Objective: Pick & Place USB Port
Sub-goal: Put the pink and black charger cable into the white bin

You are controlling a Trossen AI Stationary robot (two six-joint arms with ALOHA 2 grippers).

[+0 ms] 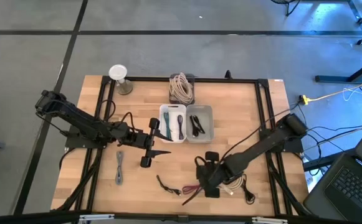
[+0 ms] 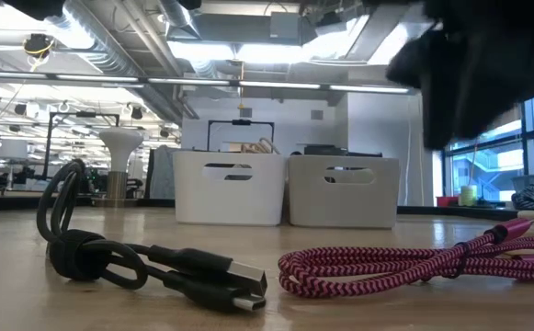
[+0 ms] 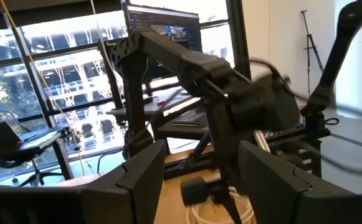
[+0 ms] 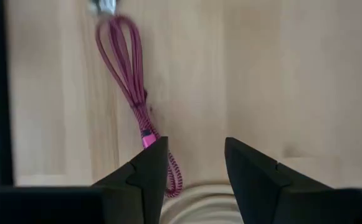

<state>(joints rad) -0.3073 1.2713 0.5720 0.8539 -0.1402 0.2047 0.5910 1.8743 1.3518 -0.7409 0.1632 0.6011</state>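
Wooden planks form the table (image 1: 243,118), framed by black rails, with grey floor around it. From the left edge the left arm (image 1: 81,121) stretches toward the middle, elbow raised, and its left gripper (image 1: 149,143) hangs above bare wood just in front of the white bin (image 1: 172,123), fingers partly open with nothing between them. From the right edge the right arm (image 1: 261,146) slants down toward the near side; the right gripper (image 4: 196,168) points straight down over the pink braided cable (image 4: 128,81), its fingers parted and empty. Beside the white bin sits a grey bin (image 1: 199,122). A coiled black USB cable (image 2: 147,257) lies near the front edge, left of the pink one, and a grey cable (image 1: 119,168) rests farther left.
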